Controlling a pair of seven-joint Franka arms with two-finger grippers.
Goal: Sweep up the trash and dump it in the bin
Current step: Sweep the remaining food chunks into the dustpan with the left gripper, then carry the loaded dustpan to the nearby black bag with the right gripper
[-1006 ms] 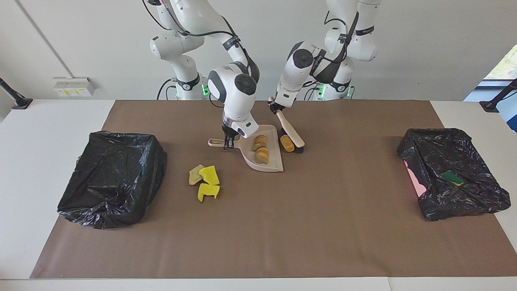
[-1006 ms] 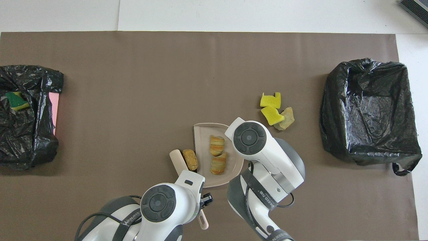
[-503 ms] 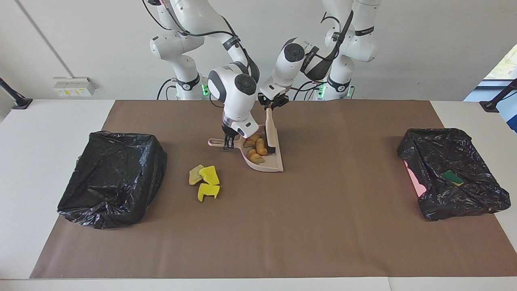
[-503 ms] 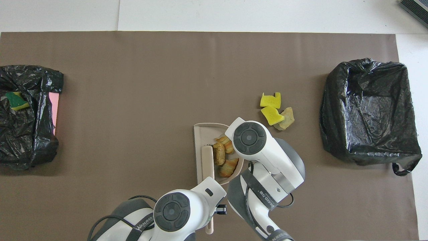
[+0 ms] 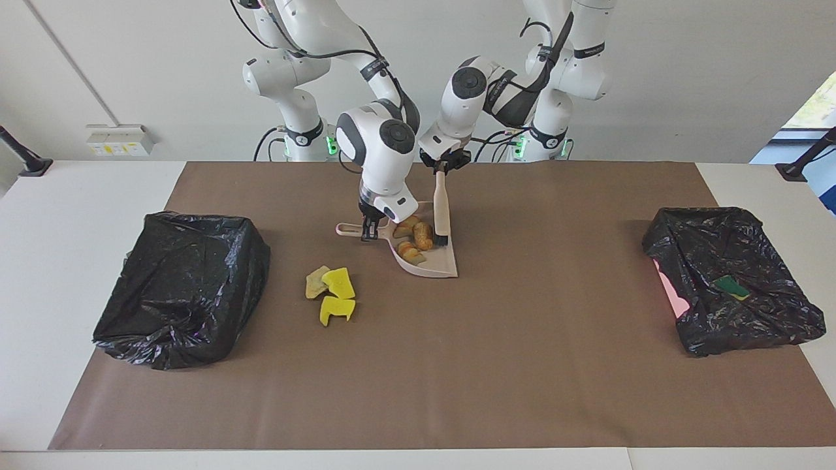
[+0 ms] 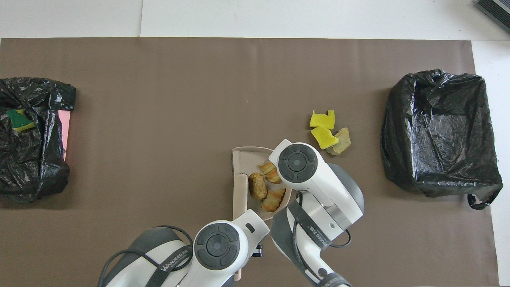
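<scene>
Three tan bread chunks of the trash (image 5: 418, 237) (image 6: 263, 185) lie in the pink dustpan (image 5: 436, 262) (image 6: 244, 154). My right gripper (image 5: 369, 230) is shut on the dustpan's handle (image 5: 346, 229), with the pan resting on the mat. My left gripper (image 5: 443, 167) is shut on the handle of the brush (image 5: 441, 209) (image 6: 240, 189), which is held roughly level with its dark bristles at the pan's open edge, beside the chunks. Three yellow sponge scraps (image 5: 334, 292) (image 6: 327, 131) lie on the mat toward the right arm's end. In the overhead view both grippers are hidden under their wrists.
A black-bagged bin (image 5: 183, 287) (image 6: 440, 131) sits at the right arm's end of the table. Another black-bagged bin (image 5: 731, 277) (image 6: 32, 139) at the left arm's end holds a green-and-yellow sponge piece (image 5: 731, 286) (image 6: 18, 120). A brown mat (image 5: 496, 365) covers the table.
My left gripper swung the brush toward the right arm's end and pushed the third bread chunk into the dustpan; the brush then drew back a little toward the left arm's end. The dustpan and sponge scraps stayed put.
</scene>
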